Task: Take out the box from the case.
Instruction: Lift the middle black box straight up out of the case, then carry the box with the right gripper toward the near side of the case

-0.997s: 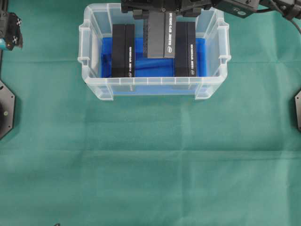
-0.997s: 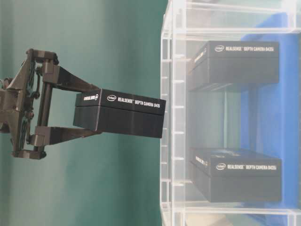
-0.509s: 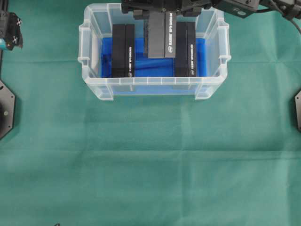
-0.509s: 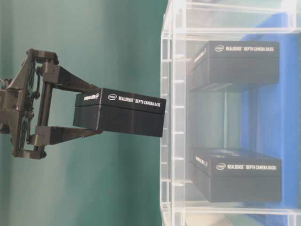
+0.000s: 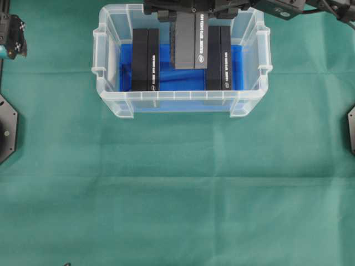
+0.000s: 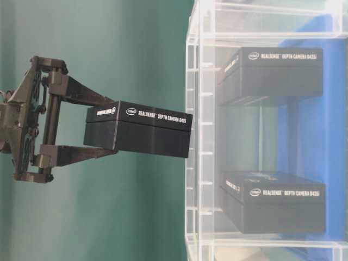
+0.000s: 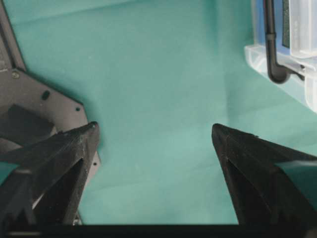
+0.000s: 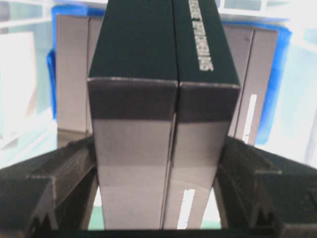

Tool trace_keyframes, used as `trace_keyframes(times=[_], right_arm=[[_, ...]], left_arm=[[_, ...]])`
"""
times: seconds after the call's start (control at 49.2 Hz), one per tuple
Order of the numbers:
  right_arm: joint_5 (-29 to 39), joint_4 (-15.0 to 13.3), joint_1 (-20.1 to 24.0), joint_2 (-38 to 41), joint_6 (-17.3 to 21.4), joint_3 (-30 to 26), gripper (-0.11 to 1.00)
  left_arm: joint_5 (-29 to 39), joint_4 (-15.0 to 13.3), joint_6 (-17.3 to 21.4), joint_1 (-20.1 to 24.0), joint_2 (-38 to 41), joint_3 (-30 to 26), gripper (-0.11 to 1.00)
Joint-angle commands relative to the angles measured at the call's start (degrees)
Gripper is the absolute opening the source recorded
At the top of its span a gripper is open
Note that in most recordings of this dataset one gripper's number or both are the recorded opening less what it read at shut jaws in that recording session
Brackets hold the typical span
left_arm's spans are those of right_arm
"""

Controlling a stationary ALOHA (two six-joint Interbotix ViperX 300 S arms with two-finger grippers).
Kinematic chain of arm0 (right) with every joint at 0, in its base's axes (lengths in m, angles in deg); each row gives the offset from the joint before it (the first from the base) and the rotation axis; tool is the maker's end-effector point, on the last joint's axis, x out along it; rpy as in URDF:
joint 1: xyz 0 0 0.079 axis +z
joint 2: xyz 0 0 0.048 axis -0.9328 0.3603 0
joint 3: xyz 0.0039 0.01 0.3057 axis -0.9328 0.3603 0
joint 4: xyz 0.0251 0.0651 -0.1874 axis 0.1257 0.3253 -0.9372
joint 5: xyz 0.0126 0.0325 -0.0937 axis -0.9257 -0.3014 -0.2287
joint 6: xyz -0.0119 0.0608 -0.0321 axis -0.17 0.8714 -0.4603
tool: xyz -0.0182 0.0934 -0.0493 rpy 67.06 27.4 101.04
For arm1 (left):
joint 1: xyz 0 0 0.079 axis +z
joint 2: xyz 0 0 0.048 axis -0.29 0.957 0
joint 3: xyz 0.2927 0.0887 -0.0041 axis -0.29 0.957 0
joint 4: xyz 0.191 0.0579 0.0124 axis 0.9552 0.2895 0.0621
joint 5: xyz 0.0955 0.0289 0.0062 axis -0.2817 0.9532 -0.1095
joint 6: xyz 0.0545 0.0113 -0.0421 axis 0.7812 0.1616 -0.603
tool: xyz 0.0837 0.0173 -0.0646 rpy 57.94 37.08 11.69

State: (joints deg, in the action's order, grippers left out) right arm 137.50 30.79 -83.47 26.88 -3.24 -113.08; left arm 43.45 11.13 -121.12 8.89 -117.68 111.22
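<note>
Black box (image 5: 190, 40) lettered "RealSense Depth Camera D415", clamped at one end between fingers of right gripper (image 5: 190, 14), held over middle of case (image 5: 181, 102), raised above the two boxes on case floor. In table-level view, held box (image 6: 138, 135) outside clear wall, free end just at rim line of case (image 6: 198, 136), slightly tilted; gripper (image 6: 100, 137) fingers (image 6: 81, 92) pressed on both wide faces. In right wrist view, box (image 8: 161, 114) fills centre, fingers (image 8: 59, 173) tight against each side.

Case: clear plastic bin with rim and side handles, blue lining (image 5: 169, 66) at bottom, at far edge of tabletop, centred left to right. Inside: left black box (image 5: 145, 60) against left part of lining, right black box (image 5: 219, 58) at right part, both on edge, parallel, well apart, gap between them under held box. Same two seen through wall in table-level view, upper (image 6: 272, 73) and lower (image 6: 274, 201).

Left gripper (image 7: 153, 131) spread wide, nothing between fingers (image 7: 74, 148), over bare green cloth (image 5: 177, 199) at far left corner of tabletop, well apart from case; corner of case (image 7: 277, 59) at upper right of left wrist view.
</note>
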Motion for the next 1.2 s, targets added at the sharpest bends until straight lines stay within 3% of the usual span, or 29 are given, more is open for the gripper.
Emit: trace_keyframes(times=[0.0,0.488,1.18], right_arm=[[-0.2,-0.4,0.2,-3.4,-0.1,-1.8,0.68],[3.9,-0.6,3.2,-4.1,0.7,-4.3,0.68],[6.9,-3.7,15.1,-3.8,11.3,-4.3,0.68]], left_arm=[[-0.2,0.3,0.0,0.3,-0.2,-1.5,0.96],[-0.2,0.3,0.0,0.3,-0.2,-1.5,0.96],[0.0,0.3,-0.2,0.3,-0.3,-1.3,0.96]])
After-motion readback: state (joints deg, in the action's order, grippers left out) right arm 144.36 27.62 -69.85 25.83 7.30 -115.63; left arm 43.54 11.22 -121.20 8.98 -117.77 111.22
